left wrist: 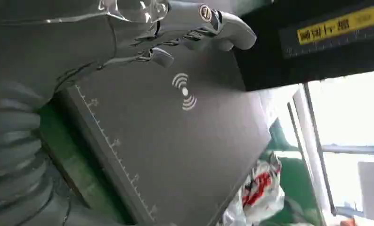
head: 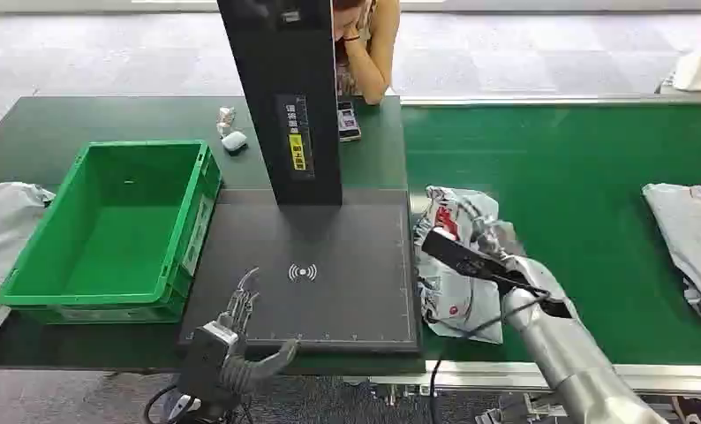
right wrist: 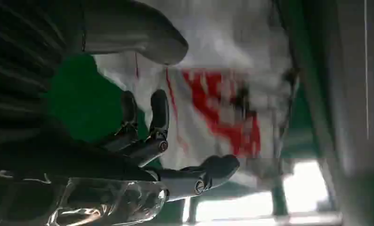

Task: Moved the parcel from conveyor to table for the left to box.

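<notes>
Where the head view looks down, a green conveyor (head: 576, 177) runs beside a dark table (head: 82, 124) bearing a green crate (head: 117, 230) and a black scanner pad (head: 320, 265) – a person leans at the far edge – and the right hand (head: 484, 243) moves over the crumpled white-and-red parcel (head: 448, 291) lying on the belt by the pad. Seen from the left wrist, the left hand (left wrist: 185, 23) hovers over the pad (fingers loosely spread, holding nothing). Seen from the right wrist, the right hand's fingers (right wrist: 159, 113) are parted over the parcel – whether they grip it I cannot tell.
</notes>
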`<move>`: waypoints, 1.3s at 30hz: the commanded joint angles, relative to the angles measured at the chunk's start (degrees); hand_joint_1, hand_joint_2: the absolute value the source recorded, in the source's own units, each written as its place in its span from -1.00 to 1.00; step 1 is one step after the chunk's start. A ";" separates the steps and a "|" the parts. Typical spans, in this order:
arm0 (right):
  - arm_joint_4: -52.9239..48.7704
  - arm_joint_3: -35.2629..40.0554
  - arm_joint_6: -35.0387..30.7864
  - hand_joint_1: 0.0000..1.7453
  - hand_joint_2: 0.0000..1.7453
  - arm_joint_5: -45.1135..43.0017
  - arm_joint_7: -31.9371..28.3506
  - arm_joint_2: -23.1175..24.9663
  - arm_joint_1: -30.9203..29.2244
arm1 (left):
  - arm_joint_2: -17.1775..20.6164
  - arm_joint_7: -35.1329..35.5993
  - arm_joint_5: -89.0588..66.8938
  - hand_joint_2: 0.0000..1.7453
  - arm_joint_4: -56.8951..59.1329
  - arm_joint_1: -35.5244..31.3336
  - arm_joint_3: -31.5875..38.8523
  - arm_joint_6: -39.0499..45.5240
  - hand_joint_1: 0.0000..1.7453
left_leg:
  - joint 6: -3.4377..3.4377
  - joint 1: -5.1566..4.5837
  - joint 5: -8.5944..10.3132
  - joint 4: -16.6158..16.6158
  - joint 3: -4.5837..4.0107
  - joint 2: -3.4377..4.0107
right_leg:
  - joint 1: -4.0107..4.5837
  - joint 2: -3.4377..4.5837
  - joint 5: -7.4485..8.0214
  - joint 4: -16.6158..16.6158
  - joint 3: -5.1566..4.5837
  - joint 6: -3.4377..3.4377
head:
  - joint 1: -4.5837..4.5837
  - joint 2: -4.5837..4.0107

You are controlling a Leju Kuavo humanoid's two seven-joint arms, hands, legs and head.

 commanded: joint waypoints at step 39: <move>19.44 24.04 10.50 1.00 1.00 5.87 6.79 -4.45 -0.55 | 0.10 2.56 0.77 1.00 6.14 -7.05 -2.19 -4.23 -1.00 | 0.66 0.03 -0.20 0.00 1.74 -0.56 | -0.08 -0.54 -0.32 -1.03 2.15 0.38 | -0.02 0.00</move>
